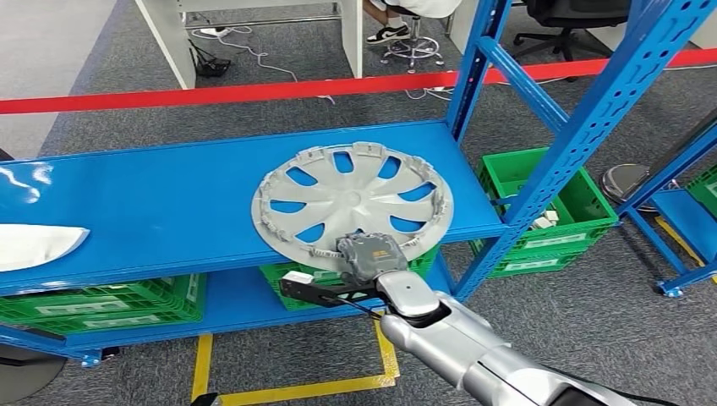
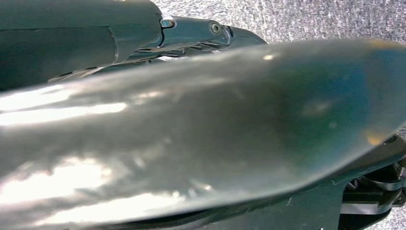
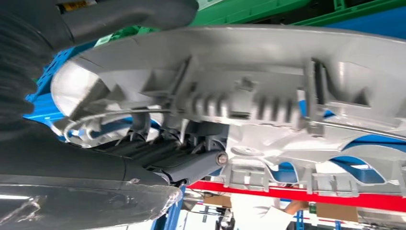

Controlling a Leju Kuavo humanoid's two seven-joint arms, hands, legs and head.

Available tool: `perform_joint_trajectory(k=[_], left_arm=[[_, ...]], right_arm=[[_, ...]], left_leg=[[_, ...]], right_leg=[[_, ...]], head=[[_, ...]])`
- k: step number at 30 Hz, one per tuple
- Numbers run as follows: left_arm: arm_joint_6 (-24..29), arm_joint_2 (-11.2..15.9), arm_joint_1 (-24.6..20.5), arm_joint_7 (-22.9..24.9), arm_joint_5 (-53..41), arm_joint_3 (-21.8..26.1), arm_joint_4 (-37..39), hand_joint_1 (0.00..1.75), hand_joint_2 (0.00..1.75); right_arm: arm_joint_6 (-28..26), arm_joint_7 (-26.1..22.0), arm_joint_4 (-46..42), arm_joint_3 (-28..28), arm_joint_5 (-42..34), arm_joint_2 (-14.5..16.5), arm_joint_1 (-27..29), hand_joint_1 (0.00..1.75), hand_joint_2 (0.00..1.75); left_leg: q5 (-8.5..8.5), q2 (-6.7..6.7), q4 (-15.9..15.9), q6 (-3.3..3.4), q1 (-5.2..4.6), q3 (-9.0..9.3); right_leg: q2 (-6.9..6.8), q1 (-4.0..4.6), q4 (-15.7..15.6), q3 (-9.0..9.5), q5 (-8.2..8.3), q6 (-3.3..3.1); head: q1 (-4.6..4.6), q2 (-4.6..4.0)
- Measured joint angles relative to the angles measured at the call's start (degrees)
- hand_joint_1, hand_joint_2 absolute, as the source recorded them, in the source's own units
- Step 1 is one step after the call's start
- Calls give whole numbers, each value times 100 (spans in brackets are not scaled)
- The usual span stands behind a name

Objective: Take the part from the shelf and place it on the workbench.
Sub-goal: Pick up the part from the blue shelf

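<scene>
One step looks part done: the grab. Rest of the job is still ahead.

L to R. Left hand (image 2: pixel 191 33): left wrist view gives dark fingers past a big shiny blurred surface, grey carpet behind; can't tell if it's released or clenched.

Well left of the right hand, a white curved piece (image 1: pixel 38 241) lies at the far end of the blue shelf (image 1: pixel 152 203).

Right hand (image 1: pixel 368 254) is at the near edge of the part, a grey hubcap (image 1: pixel 351 203), just beyond the knuckles. Right wrist view: fingers (image 3: pixel 182 165) tucked under the rim and into the clip ribs, thumb on the other face, so I read it as grasping the hubcap. Hubcap lies flat on the shelf top, near edge overhanging slightly, not lifted as far as I can see.

Below the hand, green crates (image 1: pixel 338 275) on the lower level. Right of it, blue upright (image 1: pixel 583 127) and another green crate (image 1: pixel 550 203).

Left to do: lift, clear the upright, carry to workbench, set down. Est. roughly a quarter done.
</scene>
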Motion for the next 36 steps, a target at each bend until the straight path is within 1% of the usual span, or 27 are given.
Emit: perform_joint_trajectory(k=[3,6,12,18,22,26,28,30,31,34,35,36], left_arm=[[-1,1,1,-2,-1,2,0,0,0],[5,3,3,-2,-2,4,0,0,0],[7,3,3,-22,-2,19,0,0,0],[15,3,4,-128,-40,37,0,0,0],[54,5,4,-227,-167,28,0,0,0],[86,7,3,-303,-208,20,0,0,0],[136,7,4,-400,-258,10,0,0,0],[268,7,3,-566,-343,-15,0,0,0],[353,7,3,-659,-385,-31,0,0,44],[533,5,0,-855,-464,-72,0,0,44],[559,5,0,-887,-477,-86,0,0,0],[581,5,0,-915,-489,-100,0,0,44]], right_arm=[[32,67,108,-7,13,40,-76,175,175],[-112,46,175,-31,15,58,-90,175,175],[-498,-232,193,-132,-46,62,3,175,175],[-809,-704,104,-317,-408,55,186,175,175],[-944,-1197,-129,-509,-898,23,365,175,175],[-991,-1478,-372,-663,-1212,-26,481,175,175],[-1055,-1737,-573,-760,-1528,-64,583,175,175],[-1136,-2130,-914,-886,-1994,-132,739,175,175],[-1153,-2328,-1127,-948,-2232,-179,827,175,175],[-1094,-2698,-1783,-1097,-2751,-337,1093,175,175],[-1046,-2749,-1954,-1137,-2868,-379,1160,175,175],[-994,-2792,-2086,-1170,-2974,-410,1212,175,175]], left_leg=[[-1,-1,0,0,0,0],[0,-1,0,0,0,0],[0,-1,0,0,-1,-2],[6,0,0,-5,0,-10],[7,0,0,-7,1,-10],[6,0,0,-8,2,-10],[4,0,0,-9,3,-10],[3,0,0,-10,3,-11],[3,0,0,-10,2,-11],[2,0,0,-9,1,-13],[2,0,0,-9,1,-14],[2,0,0,-9,1,-14]], right_leg=[[-5,0,0,-9,-2,0],[-4,0,0,-9,-1,0],[-3,-1,0,-8,1,1],[2,0,0,37,7,-2],[3,0,1,36,7,-3],[6,1,0,8,6,-3],[5,1,0,-20,3,-4],[6,1,0,-27,2,-4],[6,1,0,-28,2,-4],[6,-1,0,-27,2,-3],[6,-1,0,-27,3,-3],[6,-1,-1,-28,3,-3]], head=[[-1,0],[0,0],[1,0],[0,0],[0,0],[-1,0],[0,0],[0,0],[0,0],[1,0],[0,0],[0,0]])
